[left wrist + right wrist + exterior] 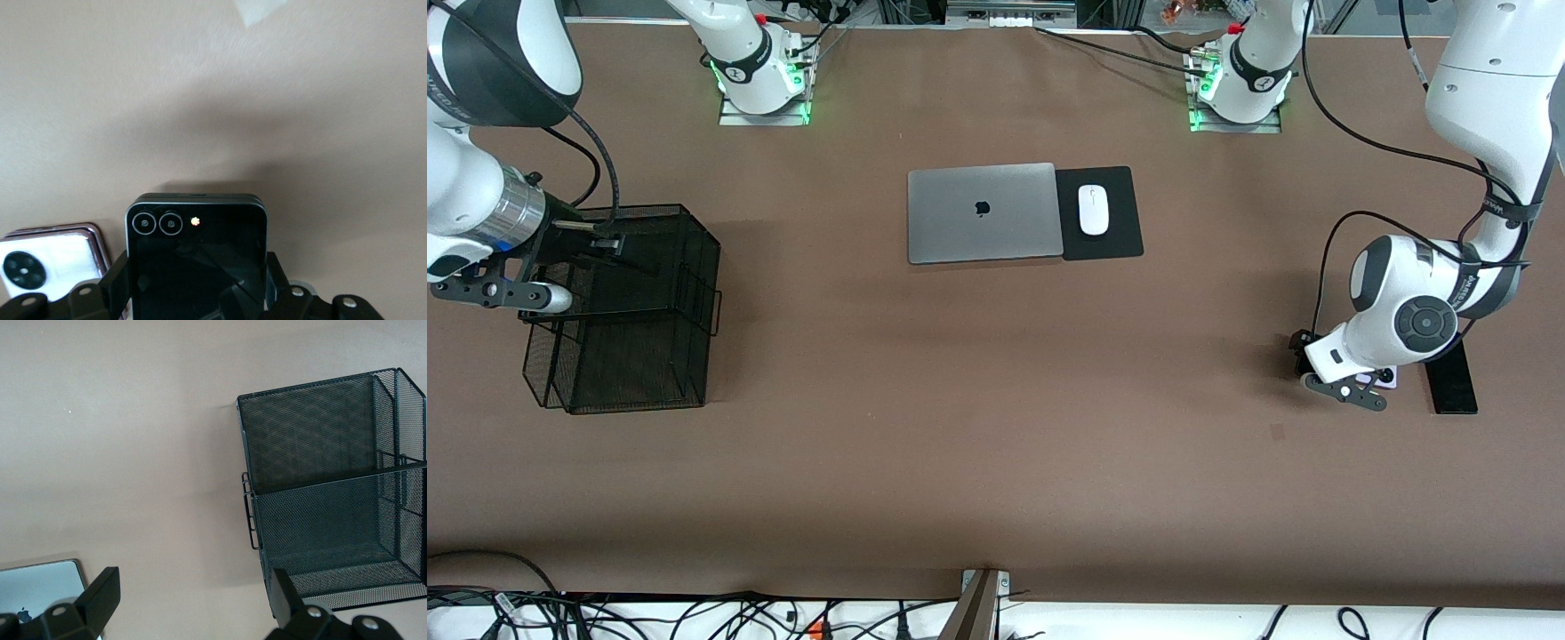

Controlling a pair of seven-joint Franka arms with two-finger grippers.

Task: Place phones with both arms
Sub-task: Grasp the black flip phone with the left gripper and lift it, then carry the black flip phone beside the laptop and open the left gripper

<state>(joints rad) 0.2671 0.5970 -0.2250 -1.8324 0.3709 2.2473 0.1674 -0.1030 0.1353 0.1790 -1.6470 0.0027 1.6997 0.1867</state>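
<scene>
Down at the left arm's end of the table, we see the black folded phone (196,257) clamped between the left gripper (197,293) fingers, the lilac-white phone (47,261) just beside it at its 9 o'clock in the left wrist view. The long black slab (1451,378) lies near them. Our right gripper (190,597) hangs with fingers apart over the black mesh basket (627,311), waiting.

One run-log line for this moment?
left hand: shut on black folded phone | lilac-white phone: beside it | right hand: open over mesh basket
</scene>
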